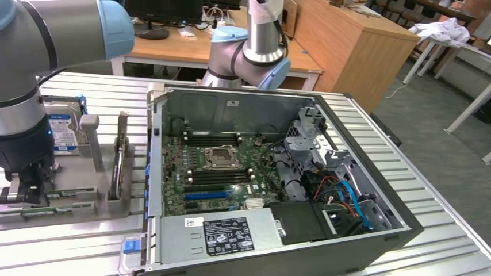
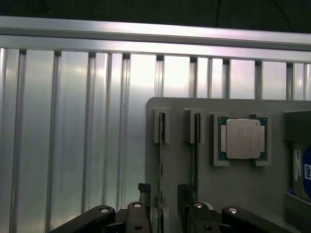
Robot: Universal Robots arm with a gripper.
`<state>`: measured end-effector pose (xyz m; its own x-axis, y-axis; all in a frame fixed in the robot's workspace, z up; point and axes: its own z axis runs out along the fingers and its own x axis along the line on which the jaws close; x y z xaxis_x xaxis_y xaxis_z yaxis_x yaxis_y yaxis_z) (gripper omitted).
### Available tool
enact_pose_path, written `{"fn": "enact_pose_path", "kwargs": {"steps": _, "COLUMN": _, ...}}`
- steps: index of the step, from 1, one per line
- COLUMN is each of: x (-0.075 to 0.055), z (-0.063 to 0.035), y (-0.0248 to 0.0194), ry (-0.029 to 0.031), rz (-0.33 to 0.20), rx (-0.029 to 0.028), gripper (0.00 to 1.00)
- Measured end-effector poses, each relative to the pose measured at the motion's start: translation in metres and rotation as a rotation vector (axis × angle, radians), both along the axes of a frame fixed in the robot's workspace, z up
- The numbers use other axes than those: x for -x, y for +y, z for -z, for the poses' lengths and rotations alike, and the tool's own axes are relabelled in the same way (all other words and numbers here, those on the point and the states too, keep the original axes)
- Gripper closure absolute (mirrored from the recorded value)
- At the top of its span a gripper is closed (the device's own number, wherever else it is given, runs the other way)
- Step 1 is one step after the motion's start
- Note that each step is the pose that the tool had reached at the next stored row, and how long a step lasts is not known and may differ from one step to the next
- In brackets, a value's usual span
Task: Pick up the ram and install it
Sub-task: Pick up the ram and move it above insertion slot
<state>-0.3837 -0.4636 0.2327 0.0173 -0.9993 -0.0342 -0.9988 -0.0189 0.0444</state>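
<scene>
Two ram sticks stand on edge in slots of a grey holder plate (image 2: 184, 160). The ram (image 2: 161, 160) nearer the plate's edge runs down between my fingertips. My gripper (image 2: 164, 206) is open, one dark finger (image 2: 144, 199) on each side of that stick, with gaps visible. The second stick (image 2: 196, 155) stands just outside the other finger. In the exterior view, my gripper (image 1: 29, 192) is lowered over the holder at the exterior view's left, with a green ram edge (image 1: 77, 191) showing beside it.
A processor chip (image 2: 241, 138) lies in a pocket on the holder, next to a hard drive (image 1: 63, 131). The open computer case (image 1: 261, 172) lies at centre, its motherboard showing black memory slots (image 1: 217, 175). Ribbed aluminium table (image 2: 73, 145) surrounds the holder.
</scene>
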Motion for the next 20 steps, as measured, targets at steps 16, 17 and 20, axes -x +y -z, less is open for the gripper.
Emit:
{"fn": "enact_pose_path", "kwargs": {"steps": 16, "x": 0.000, "z": 0.0156, "y": -0.0018, "ry": 0.0000, "rz": 0.000, "rx": 0.0000, "gripper": 0.64}}
{"fn": "enact_pose_path", "kwargs": {"steps": 17, "x": 0.000, "z": 0.0165, "y": -0.0019, "ry": 0.0000, "rz": 0.000, "rx": 0.0000, "gripper": 0.64}}
{"fn": "enact_pose_path", "kwargs": {"steps": 20, "x": 0.000, "z": 0.0194, "y": -0.0022, "ry": 0.0000, "rz": 0.000, "rx": 0.0001, "gripper": 0.64}}
